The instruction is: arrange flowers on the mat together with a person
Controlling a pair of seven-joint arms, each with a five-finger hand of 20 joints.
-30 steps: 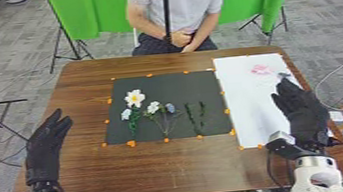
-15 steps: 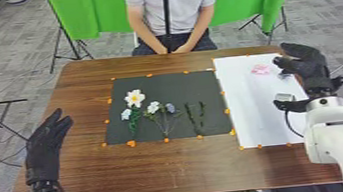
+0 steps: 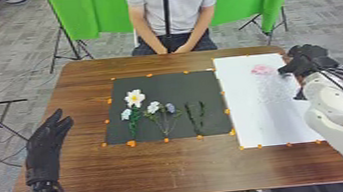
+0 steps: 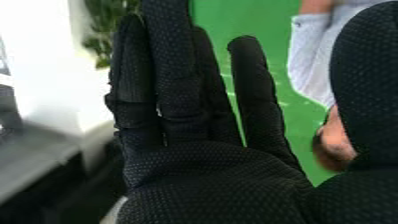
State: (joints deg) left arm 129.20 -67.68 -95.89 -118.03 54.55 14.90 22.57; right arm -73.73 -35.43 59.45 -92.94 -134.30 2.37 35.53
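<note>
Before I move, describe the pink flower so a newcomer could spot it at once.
On the brown table, find the long white sheet to the right of the dark mat. The pink flower lies near the sheet's far end, left of the right hand. Its colour sets it apart: the blooms on the mat are white or pale blue.

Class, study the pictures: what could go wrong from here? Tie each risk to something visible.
The right hand is low beside the pink flower, so it might nudge it across the white sheet.

The flowers on the black mat lie close together; adding another could disturb the white flower or its neighbours.
</note>
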